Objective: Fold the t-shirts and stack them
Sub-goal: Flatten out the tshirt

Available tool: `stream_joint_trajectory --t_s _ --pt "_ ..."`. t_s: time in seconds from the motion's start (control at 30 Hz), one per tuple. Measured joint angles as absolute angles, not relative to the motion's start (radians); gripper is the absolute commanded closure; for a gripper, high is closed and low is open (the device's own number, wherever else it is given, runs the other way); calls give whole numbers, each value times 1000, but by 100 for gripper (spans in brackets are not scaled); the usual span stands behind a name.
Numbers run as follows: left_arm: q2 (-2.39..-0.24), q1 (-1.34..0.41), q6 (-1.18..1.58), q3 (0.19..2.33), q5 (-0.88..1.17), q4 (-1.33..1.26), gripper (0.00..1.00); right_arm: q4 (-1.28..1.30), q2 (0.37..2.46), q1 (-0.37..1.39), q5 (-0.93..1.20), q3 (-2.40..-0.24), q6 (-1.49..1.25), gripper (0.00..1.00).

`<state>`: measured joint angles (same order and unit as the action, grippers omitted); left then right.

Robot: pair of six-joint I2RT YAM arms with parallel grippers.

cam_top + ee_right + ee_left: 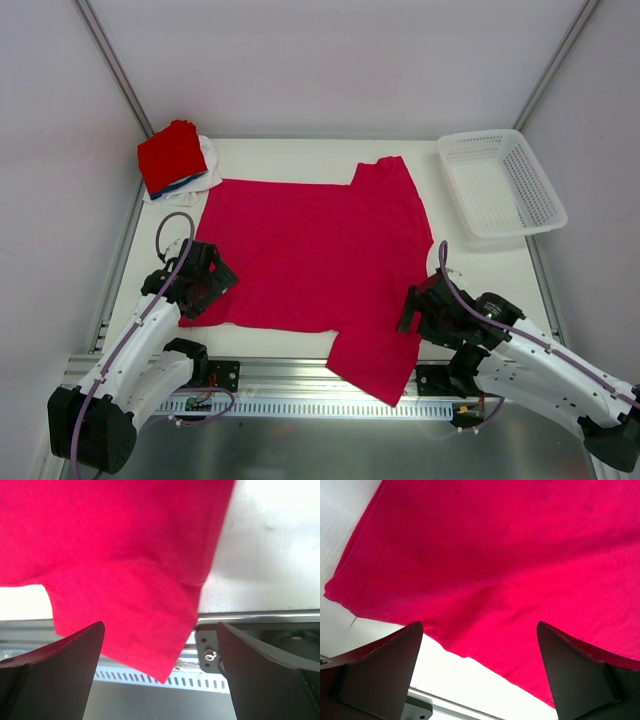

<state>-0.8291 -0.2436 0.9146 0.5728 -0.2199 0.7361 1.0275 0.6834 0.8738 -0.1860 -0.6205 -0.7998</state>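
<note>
A crimson-pink t-shirt (310,250) lies spread flat on the white table (470,262), one sleeve hanging over the near edge (375,368). At the back left sits a stack of folded t-shirts (172,155), bright red on top with blue and white edges showing below. My left gripper (212,284) hovers open over the shirt's near left corner (510,555), nothing between its fingers (385,670). My right gripper (415,310) is open above the hanging sleeve (115,545), holding nothing.
A white plastic mesh basket (500,182) stands at the back right corner. The slotted metal rail (200,682) runs along the table's near edge under the sleeve. White walls enclose the table on three sides.
</note>
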Motion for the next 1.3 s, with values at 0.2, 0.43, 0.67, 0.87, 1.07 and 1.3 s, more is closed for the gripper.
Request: stream_joint_trajectory --t_s 0.2,0.43,0.67,0.87,1.07,1.3 --pt "-834 -244 912 558 -220 725 1 945 712 1000 -132 -538 -900 1" --pt "-857 -244 903 558 -221 714 1 892 942 1156 -103 -507 -997 0" --pt "-859 -244 901 558 -229 714 1 890 1000 1164 -109 -524 -995 0" --pt "-859 -244 901 558 -244 714 1 889 1002 1164 -114 -524 -990 1" --pt "-859 -244 901 558 -244 714 1 884 1031 1147 -110 -533 -952 1" --pt "-859 -244 901 558 -244 714 1 867 1057 1097 -122 -544 -881 1"
